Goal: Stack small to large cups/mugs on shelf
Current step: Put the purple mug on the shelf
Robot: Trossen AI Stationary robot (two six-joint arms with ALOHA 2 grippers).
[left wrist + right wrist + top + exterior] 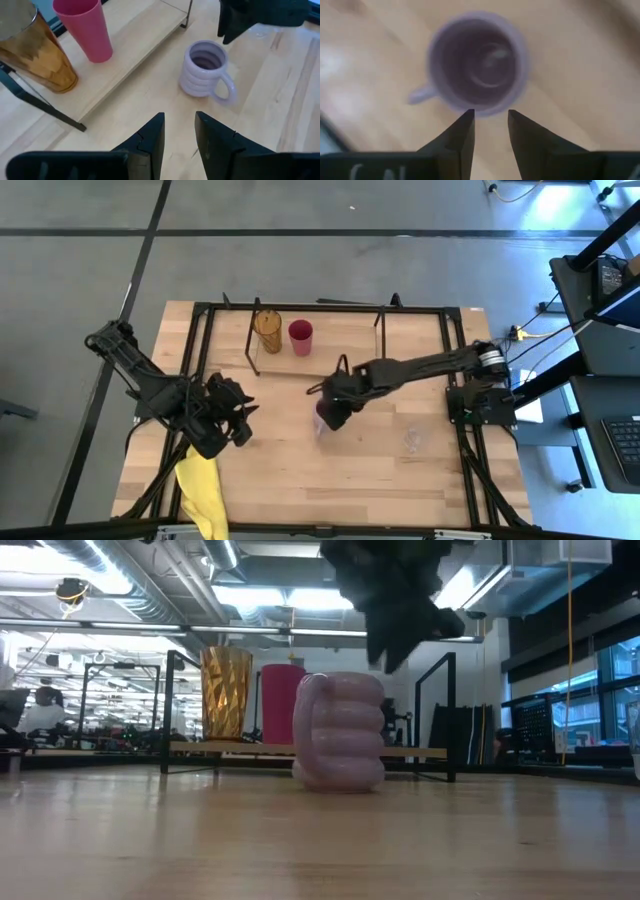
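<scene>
A light purple ribbed mug (321, 423) (340, 732) stands upright on the table's middle, its handle (226, 89) sticking out sideways. My right gripper (491, 117) (332, 412) hangs open just above the mug's rim, pointing steeply down and touching nothing. An amber tumbler (267, 328) and a red cup (300, 335) stand side by side on the shelf (330, 365) at the far middle. A tiny clear glass (413, 440) stands on the table to the right. My left gripper (179, 127) (238, 420) is open and empty, left of the mug.
A yellow cloth (200, 492) lies at the near left edge, close to my left arm. The shelf board (135, 45) is bare to the right of the red cup (85, 30). A black frame (455, 370) runs around the table.
</scene>
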